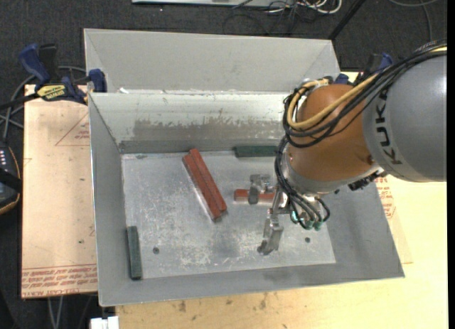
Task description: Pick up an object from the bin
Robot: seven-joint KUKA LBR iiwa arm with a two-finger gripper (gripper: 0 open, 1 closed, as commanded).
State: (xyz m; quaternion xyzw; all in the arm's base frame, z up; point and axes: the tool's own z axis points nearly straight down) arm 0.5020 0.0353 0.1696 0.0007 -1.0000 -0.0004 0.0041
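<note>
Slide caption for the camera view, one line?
Arm in grey bin, right of a slanted red-brown block, small red piece nearby.

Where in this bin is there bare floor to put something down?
Bare: the front middle, between the dark green bar at the left and the gripper; also the back left, left of the long red-brown block. Crowded: right of centre, where a small red piece lies beside the gripper.

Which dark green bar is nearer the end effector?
The dark green bar along the foot of the back wall, beside the arm. The other green bar lies in the front-left corner, farther from the end effector.
</note>
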